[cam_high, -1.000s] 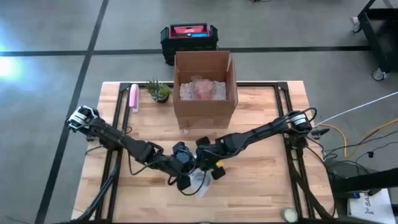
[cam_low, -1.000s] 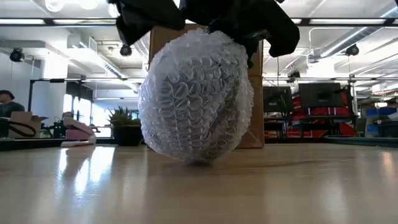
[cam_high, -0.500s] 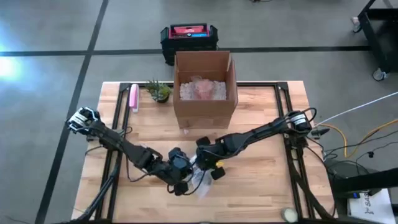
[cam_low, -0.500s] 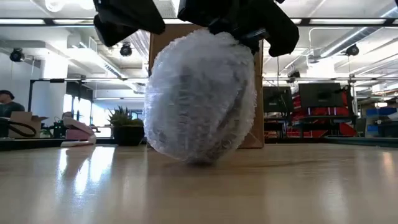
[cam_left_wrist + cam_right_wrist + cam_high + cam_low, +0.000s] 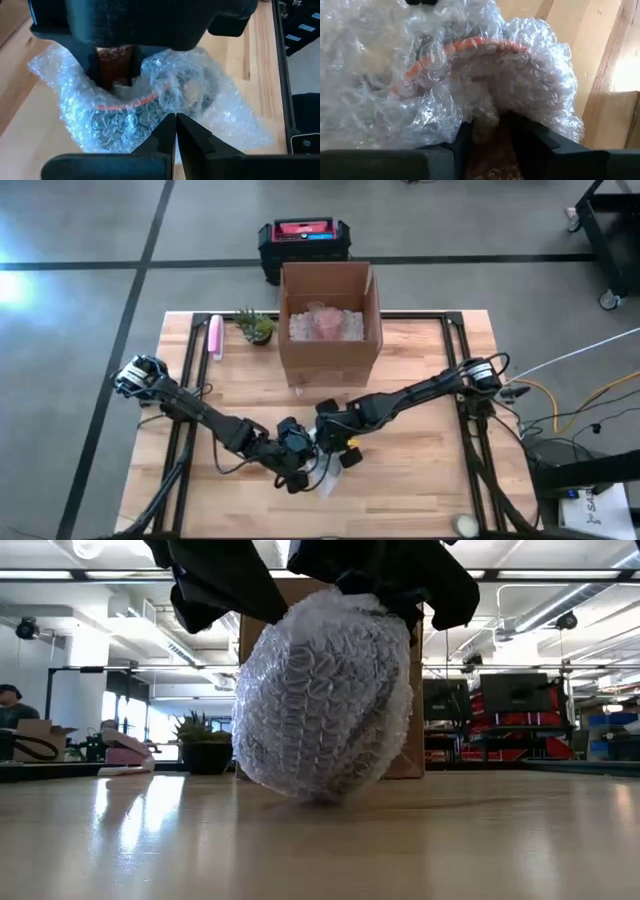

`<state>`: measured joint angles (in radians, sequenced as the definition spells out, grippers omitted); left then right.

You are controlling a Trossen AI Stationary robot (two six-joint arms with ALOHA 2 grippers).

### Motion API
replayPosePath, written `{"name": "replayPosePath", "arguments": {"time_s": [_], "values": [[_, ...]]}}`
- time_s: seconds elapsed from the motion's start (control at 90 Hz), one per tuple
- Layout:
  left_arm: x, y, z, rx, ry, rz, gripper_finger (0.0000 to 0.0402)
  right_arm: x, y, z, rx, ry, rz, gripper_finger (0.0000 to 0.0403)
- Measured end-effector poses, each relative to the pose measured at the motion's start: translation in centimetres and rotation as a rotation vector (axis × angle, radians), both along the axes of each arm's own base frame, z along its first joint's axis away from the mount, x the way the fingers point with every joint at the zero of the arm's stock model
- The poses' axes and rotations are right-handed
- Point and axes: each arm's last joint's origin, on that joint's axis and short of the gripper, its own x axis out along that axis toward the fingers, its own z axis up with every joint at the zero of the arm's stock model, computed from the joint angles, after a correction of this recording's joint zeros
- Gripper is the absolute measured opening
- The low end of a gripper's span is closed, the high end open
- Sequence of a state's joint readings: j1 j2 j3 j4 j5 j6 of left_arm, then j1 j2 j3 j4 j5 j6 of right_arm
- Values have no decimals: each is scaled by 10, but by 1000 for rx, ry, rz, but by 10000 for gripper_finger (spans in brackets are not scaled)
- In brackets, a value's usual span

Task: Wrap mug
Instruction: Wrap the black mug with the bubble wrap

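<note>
The mug [image 5: 325, 690] hangs near the front middle of the table [image 5: 420, 480], swathed in bubble wrap [image 5: 150, 107] and held up off the table by the right gripper. The right gripper [image 5: 328, 442] is clamped on the mug's rim through the wrap, one finger inside the mouth. The left gripper [image 5: 175, 131] hovers just beside the bundle with its fingertips pressed together, gripping nothing.

Handling, as a judgement: the mug is rigid, moderately heavy and breakable; the wrap is soft, springy and slick, so loose folds tend to reopen. The rim gives the firmest purchase; loose wrap is best pinched at a free edge.

The low view shows the bundle's full outline hanging just above the table, with wrap covering its sides. Only the wrist views show the orange rim line and the uncovered mouth.
</note>
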<state>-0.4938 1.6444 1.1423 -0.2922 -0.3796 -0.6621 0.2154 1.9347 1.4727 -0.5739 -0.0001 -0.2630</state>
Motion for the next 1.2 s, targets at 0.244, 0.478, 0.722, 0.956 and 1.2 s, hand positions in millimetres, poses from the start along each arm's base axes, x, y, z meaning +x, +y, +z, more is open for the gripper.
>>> {"name": "replayPosePath", "arguments": {"time_s": [0.244, 0.478, 0.722, 0.956, 1.2], "values": [[0, 0, 0, 2, 1, 3, 0, 0, 0, 0, -4, -3, 9, 128], [-6, -8, -2, -19, 13, 15, 0, 3, 1, 2, 22, -31, -31, 115], [-20, -28, -8, -69, 24, 26, 0, 5, 11, 4, 60, -79, -50, 161], [-21, -30, -8, -87, 10, 50, 0, 13, 19, 14, 77, -168, -23, 215], [-18, -27, -7, -79, -1, 47, 0, 15, 19, 20, 71, -188, -11, 227]]}}
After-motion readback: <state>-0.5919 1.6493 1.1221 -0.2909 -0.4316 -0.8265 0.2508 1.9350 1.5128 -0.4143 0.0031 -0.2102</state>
